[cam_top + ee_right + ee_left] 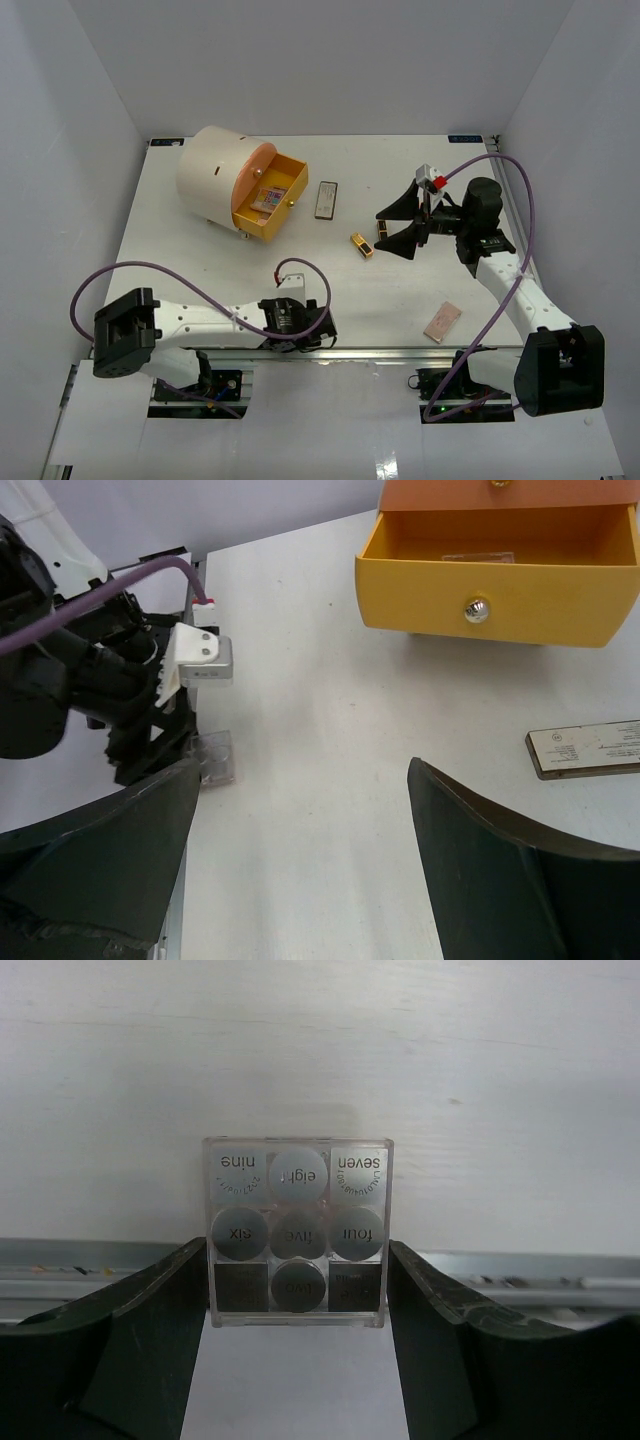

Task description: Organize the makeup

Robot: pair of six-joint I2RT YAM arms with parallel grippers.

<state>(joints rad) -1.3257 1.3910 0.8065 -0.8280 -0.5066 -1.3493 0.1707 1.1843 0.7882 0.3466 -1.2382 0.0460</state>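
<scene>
left fingers clamp the clear palette by two opposite sides; right fingers gape empty.

White table, plain white walls, even light

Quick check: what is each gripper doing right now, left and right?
Left gripper: closed on the sides of the clear square palette, which is lifted off the table.
Right gripper: open, holding nothing.
</scene>
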